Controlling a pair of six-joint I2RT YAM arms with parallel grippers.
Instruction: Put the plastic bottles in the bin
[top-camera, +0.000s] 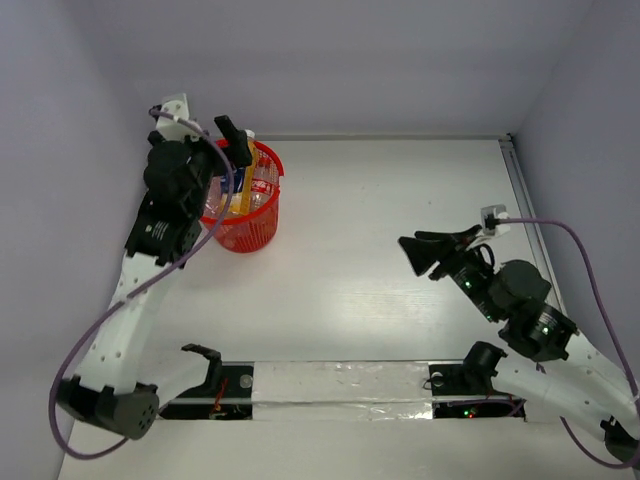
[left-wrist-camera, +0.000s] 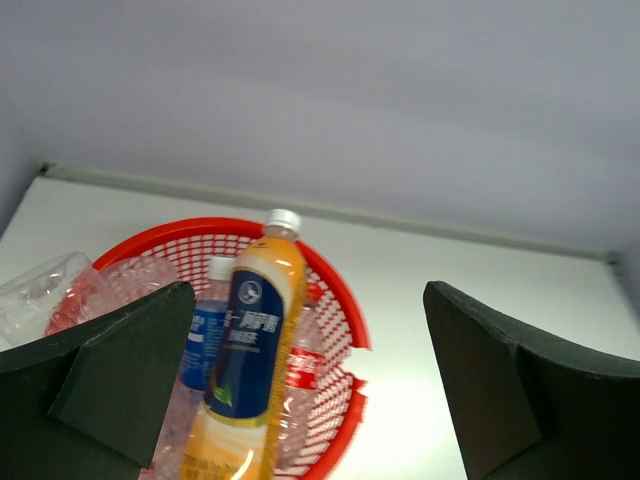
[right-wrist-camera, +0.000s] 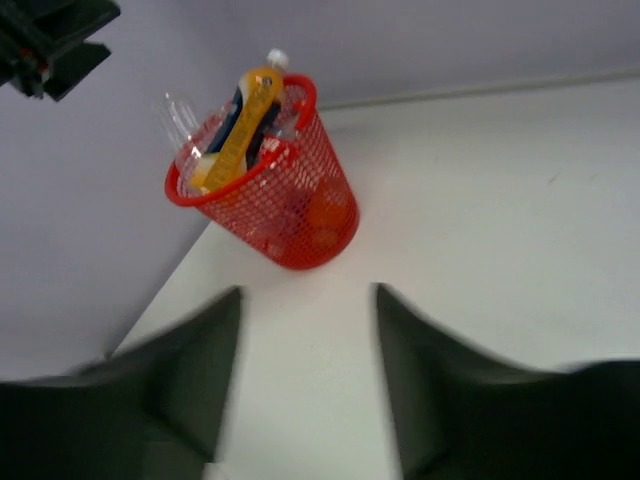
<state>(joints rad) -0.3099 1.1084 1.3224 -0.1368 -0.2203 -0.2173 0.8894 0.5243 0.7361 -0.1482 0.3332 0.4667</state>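
Observation:
The red mesh bin (top-camera: 250, 225) stands at the back left of the table. Several bottles stand in it: an orange bottle (left-wrist-camera: 255, 340) with a dark label and white cap leans up out of the rim, with a blue-labelled one (left-wrist-camera: 205, 345), a red-labelled one (left-wrist-camera: 300, 372) and a clear one (left-wrist-camera: 45, 290) beside it. My left gripper (top-camera: 236, 142) hovers just above the bin, jaws wide open (left-wrist-camera: 305, 330), touching no bottle. My right gripper (top-camera: 430, 252) is open and empty over the right middle of the table. It faces the bin (right-wrist-camera: 290, 200), where the orange bottle (right-wrist-camera: 245, 125) shows.
The bin stands close to the left wall and the back wall (top-camera: 380, 70). A metal rail (top-camera: 525, 205) runs along the table's right edge. A taped strip (top-camera: 340, 385) lies along the near edge between the arm bases. Purple cables loop off both arms.

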